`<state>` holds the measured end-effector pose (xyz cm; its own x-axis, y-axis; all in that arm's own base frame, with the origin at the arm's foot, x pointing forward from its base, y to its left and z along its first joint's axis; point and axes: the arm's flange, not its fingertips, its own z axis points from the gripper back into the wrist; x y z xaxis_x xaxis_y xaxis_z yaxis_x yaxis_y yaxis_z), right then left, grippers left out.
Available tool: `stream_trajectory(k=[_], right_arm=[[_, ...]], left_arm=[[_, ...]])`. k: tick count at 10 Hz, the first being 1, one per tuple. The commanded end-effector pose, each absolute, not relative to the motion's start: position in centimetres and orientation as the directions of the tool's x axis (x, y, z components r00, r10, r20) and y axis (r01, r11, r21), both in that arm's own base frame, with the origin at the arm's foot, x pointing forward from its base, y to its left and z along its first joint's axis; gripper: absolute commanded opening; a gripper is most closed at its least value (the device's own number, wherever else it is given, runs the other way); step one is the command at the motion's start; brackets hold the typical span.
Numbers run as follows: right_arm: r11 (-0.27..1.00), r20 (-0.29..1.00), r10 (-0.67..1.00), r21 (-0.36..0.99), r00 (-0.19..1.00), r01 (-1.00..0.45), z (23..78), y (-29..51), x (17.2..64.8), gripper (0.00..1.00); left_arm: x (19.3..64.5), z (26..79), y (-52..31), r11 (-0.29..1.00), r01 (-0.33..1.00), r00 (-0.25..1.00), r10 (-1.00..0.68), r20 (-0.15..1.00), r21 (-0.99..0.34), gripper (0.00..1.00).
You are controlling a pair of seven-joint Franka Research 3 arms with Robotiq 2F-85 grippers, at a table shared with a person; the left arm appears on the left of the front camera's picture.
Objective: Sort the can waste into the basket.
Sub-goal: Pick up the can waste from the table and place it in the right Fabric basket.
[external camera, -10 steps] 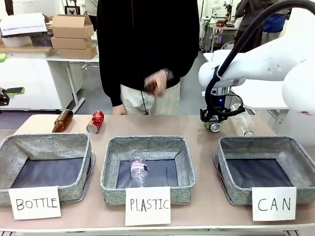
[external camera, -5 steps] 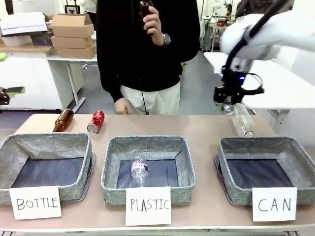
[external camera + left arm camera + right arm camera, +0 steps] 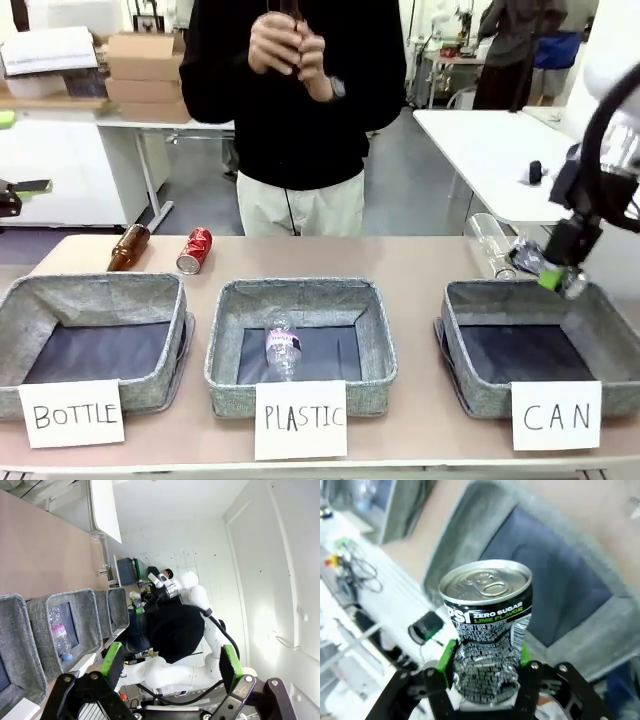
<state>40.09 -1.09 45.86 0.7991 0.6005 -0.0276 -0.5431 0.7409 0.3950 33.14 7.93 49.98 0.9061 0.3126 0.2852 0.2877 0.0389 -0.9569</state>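
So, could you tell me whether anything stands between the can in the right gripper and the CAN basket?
Nothing visible does. The right gripper holds the silvery can above the far right rim of the CAN basket; its lining is bare, and the clear bottle lies behind it.

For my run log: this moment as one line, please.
right hand: holds grey can above CAN basket | left hand: open | red can: on table
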Motion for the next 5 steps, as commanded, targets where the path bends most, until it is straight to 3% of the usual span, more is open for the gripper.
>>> stream_trajectory(k=[1, 4, 5], right_arm=[[0.716, 0.054, 0.597, 0.415, 0.800, -0.562, 44.14, -1.39, 37.89, 0.10], [0.708, 0.080, 0.589, 0.429, 0.804, -0.561, 43.19, -1.83, 37.53, 0.10], [0.709, 0.092, 0.578, 0.436, 0.811, -0.554, 43.26, -2.05, 37.39, 1.00]], left_arm=[[33.09, 50.02, 7.78, 0.026, 0.313, 0.899, 0.314, 0.305, -0.949, 1.00], [33.09, 50.02, 7.78, 0.026, 0.313, 0.899, 0.314, 0.305, -0.949, 1.00], [33.09, 50.02, 7.78, 0.026, 0.313, 0.899, 0.314, 0.305, -0.949, 1.00]])
